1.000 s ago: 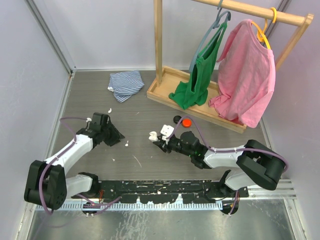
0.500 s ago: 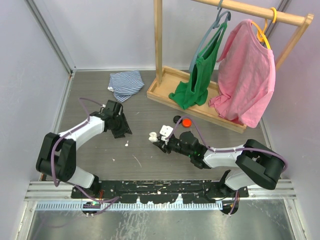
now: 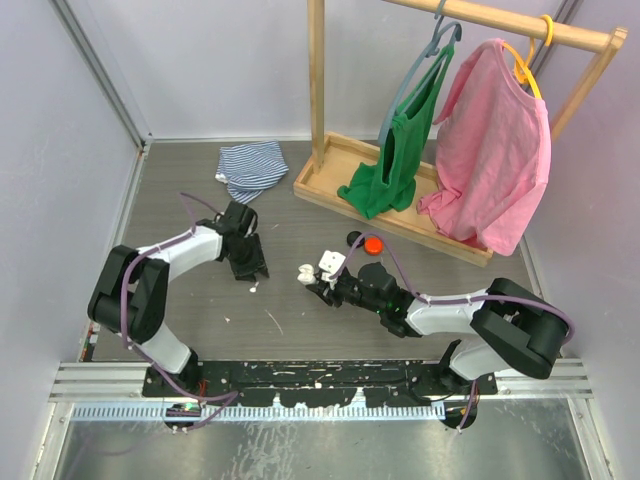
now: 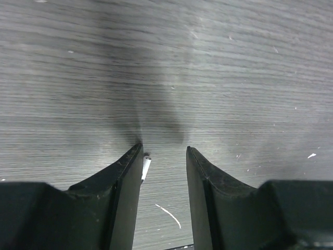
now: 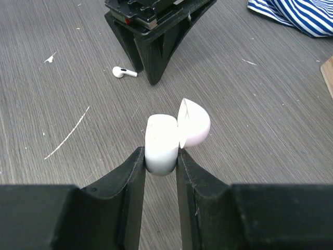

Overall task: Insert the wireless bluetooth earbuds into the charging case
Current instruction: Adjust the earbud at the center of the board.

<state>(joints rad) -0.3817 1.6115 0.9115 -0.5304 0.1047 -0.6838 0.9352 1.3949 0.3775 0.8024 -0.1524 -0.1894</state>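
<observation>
Earbud [image 5: 124, 72]: white, stemmed, lying flat on the desk [image 3: 300, 225] at the tips of the left pincer [image 4: 164, 151]. That pincer is spread part-way with its tips down at the desk. Mostly bare desk shows in the gap. The bud's stem pokes in right at the inner face of one finger, off-centre; can't tell if it touches.

Right pincer [image 5: 158, 151] pinches the charging case [image 5: 162, 143] by its lower half, with the lid [image 5: 195, 122] flipped open. It holds the case up off the desk, near the left pincer's tips, with the bud between them.

Handling, my read:
- Bud is very light, hard, glossy plastic. It'll likely skate or flip if a finger nudges it sideways.
- Take it across the stem or the neck below the head, centred in the gap. The rounded head looks prone to squirting out.
- It's tiny against the fingers, so the tips need to be almost on the desk.
- Case is smooth too, so pushing the bud in could twist it in the grip.

Room:
- Open desk all round both pincers, and between bud and case.
- The wooden rack base [image 3: 330, 195] is well apart, behind.
- An orange round piece [image 3: 372, 244] and a black one [image 3: 354, 238] sit near the right arm, just in front of the rack. Can't tell if they're buds or cases.
- The striped cloth [image 3: 250, 168] is far back, no issue.
</observation>
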